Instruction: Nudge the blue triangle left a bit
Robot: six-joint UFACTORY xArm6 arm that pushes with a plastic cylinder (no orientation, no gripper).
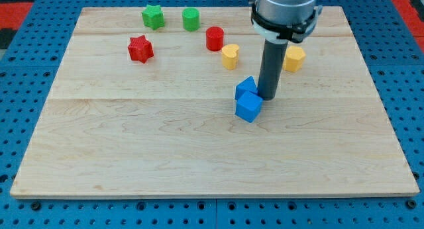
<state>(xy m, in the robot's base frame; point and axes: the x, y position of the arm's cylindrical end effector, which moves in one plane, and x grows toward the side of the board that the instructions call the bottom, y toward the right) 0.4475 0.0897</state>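
Two blue blocks touch near the board's middle. The upper one looks like the blue triangle; the lower one is a blue cube. My tip rests on the board just to the right of them, touching or almost touching the upper block's right side. The rod rises straight up to the arm's grey body at the view's top.
A green star, a green cylinder, a red cylinder, a red star, a yellow heart and a yellow block lie across the wooden board's upper part.
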